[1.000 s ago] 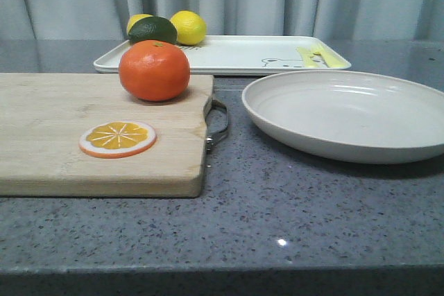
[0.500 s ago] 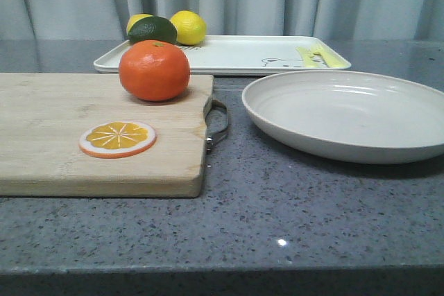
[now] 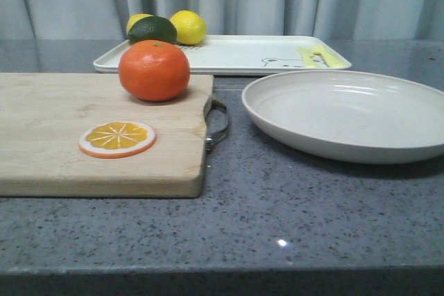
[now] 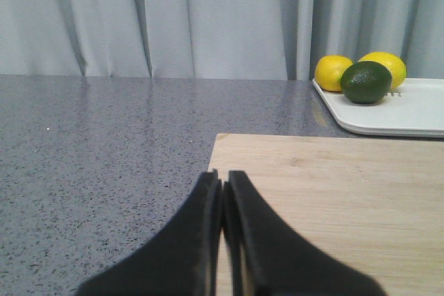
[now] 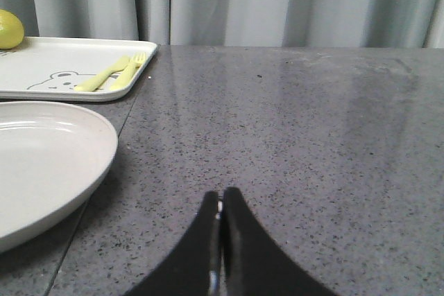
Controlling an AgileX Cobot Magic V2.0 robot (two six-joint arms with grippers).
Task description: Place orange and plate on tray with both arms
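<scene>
A pale wooden board (image 3: 97, 129) with a metal handle lies at the left on the speckled grey stone counter (image 3: 277, 220). On it sit the round, dimpled orange (image 3: 154, 70) at its far edge and a flat slice (image 3: 117, 138) nearer the front. Behind, the flat rectangular white tray (image 3: 229, 57) carries two lemons (image 3: 188, 27) and a dark green lime (image 3: 152, 30) in its left corner, and a printed bear with yellow utensils toward its right. The wide, shallow off-white plate (image 3: 347, 116) rests on the counter at the right, just before the tray.

Only the wrist views show the grippers. The left gripper (image 4: 224, 192) hangs over the board's edge, black fingers pressed together, empty. The right gripper (image 5: 220, 202) is closed likewise over bare counter beside the plate.
</scene>
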